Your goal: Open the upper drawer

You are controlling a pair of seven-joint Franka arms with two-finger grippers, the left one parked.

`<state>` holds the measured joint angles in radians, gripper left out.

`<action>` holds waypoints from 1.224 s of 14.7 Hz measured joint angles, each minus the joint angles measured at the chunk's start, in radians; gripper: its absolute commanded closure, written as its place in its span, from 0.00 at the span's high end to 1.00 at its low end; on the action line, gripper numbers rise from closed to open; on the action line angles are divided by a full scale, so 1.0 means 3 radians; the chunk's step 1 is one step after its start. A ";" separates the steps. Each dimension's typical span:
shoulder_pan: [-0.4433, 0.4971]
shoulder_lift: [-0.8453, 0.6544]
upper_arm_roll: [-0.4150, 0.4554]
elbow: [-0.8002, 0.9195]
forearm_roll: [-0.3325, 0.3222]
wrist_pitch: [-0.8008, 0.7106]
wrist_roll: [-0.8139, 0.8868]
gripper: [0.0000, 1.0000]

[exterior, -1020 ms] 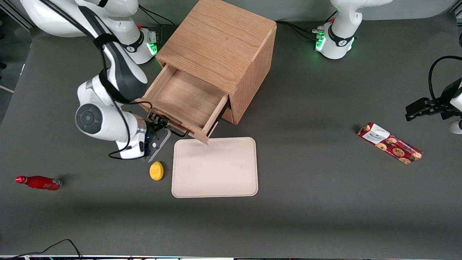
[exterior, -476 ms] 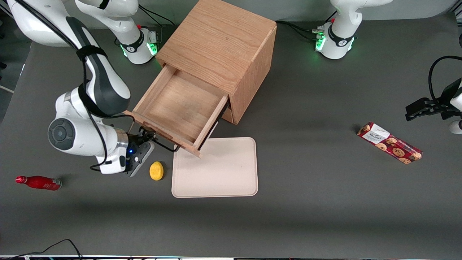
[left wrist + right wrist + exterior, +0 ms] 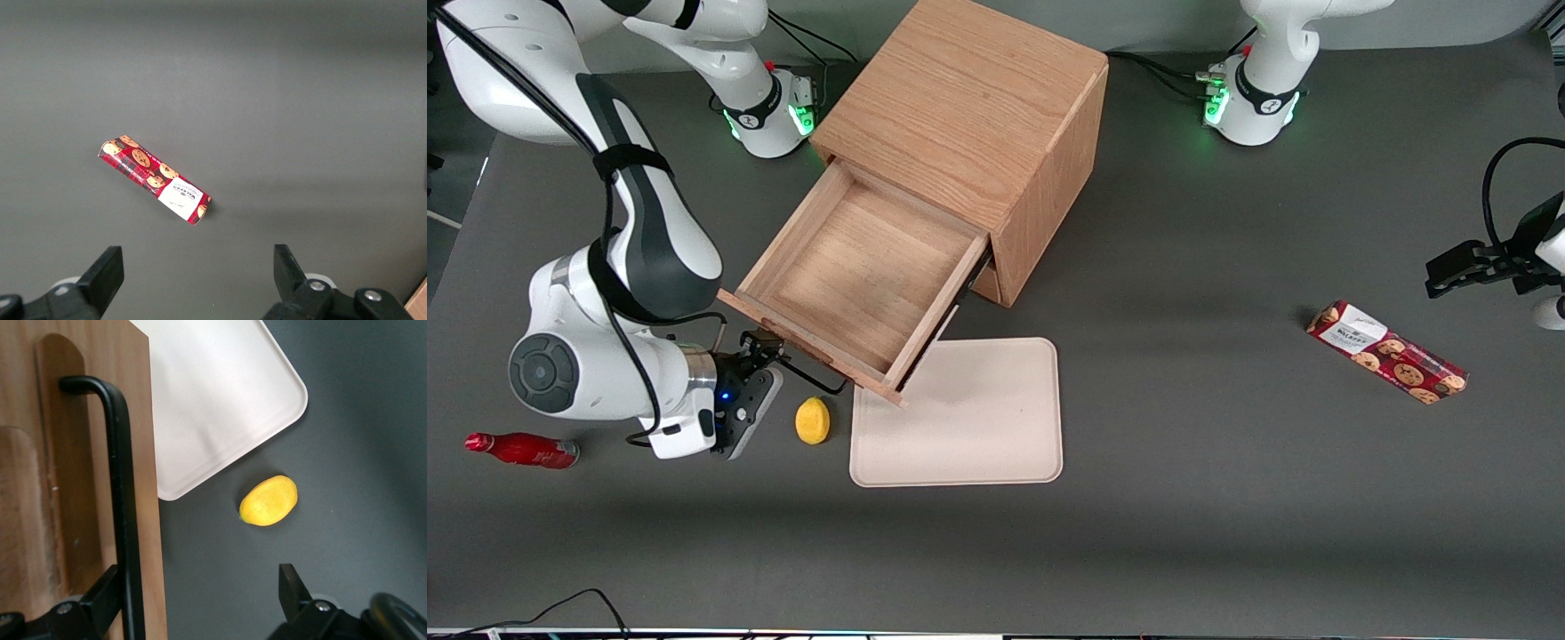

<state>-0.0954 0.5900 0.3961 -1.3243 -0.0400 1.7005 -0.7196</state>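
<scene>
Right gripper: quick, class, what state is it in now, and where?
Gripper: open, at the upper drawer's black handle, one finger each side, not clamped.

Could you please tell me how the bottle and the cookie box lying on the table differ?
The bottle is round and plain red; the cookie box is flat-sided with cookie pictures. The bottle lies toward the working arm's end, near the gripper at the upper drawer; the box lies toward the parked arm's. Both are red.
</scene>
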 measured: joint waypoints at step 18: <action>-0.0683 -0.2839 -0.0049 -0.1671 0.0235 -0.0837 0.2201 1.00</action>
<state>-0.3004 -0.2617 0.3814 -1.8255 0.0306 1.4493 -0.0594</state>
